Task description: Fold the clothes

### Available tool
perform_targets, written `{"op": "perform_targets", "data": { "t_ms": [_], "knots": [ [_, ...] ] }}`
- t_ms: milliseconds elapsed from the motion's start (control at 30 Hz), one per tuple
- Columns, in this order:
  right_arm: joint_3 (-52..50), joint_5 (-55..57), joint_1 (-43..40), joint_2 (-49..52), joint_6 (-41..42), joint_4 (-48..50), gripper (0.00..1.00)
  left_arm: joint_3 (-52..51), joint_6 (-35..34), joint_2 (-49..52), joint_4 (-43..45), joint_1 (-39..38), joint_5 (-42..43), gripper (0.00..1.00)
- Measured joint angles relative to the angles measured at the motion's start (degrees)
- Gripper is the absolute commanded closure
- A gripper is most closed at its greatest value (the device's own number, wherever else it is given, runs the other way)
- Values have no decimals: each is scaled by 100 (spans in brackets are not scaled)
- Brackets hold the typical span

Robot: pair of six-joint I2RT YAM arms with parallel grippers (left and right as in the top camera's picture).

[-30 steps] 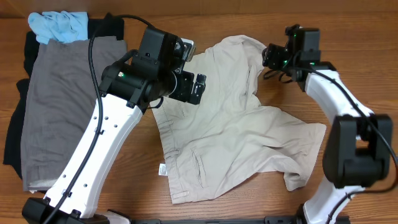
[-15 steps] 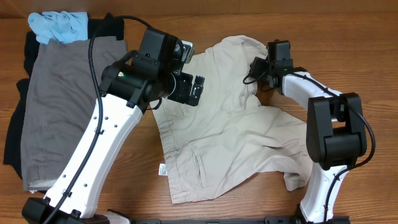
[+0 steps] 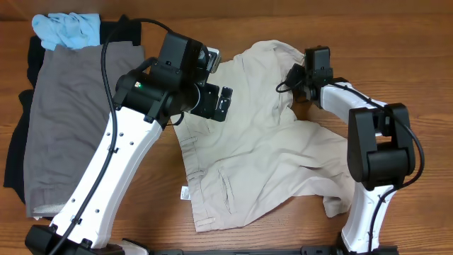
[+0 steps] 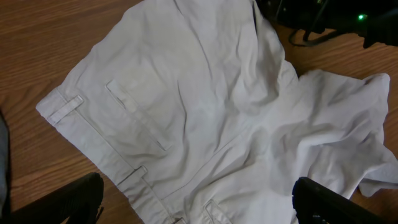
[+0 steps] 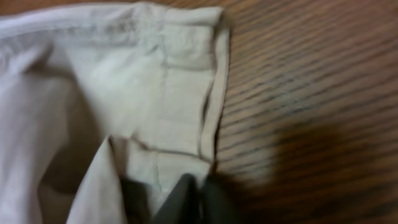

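Wooden table point(image 3: 283, 21) carries your cream trousers point(image 3: 262, 156), spread crumpled at its middle. Your left fingers point(image 4: 323, 202) hang spread wide above the waistband end, clear of the cloth. Your right fingers point(image 5: 134, 199) sit at the far hem corner with a fold between them; blur hides whether they pinch it.

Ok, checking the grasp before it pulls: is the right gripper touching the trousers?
Touching. The right wrist view shows the right gripper closed on the trousers at their edge, with a sliver of cloth pinched between its jaws.
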Motion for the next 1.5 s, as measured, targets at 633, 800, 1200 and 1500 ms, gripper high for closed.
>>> {"op": "perform_targets", "data": {
  "t_ms": [633, 800, 1200, 1500],
  "knots": [
    [1834, 70, -1729, -308, -1729, -2153, 61, 0, 0, 0, 0, 0, 0, 0],
    [1904, 197, -2164, -308, -1932, -2570, 30, 0, 0, 13, 0, 0, 0, 0],
    [3886, -686, -2562, -356, -2079, -6019, 18, 0, 7, 1064, 286, 2, -249, 0],
    [3958, -946, -1921, -468, -2221, -6605, 60, 0, 319, 2262, 1165, 531, -212, 35]
  ]
}}
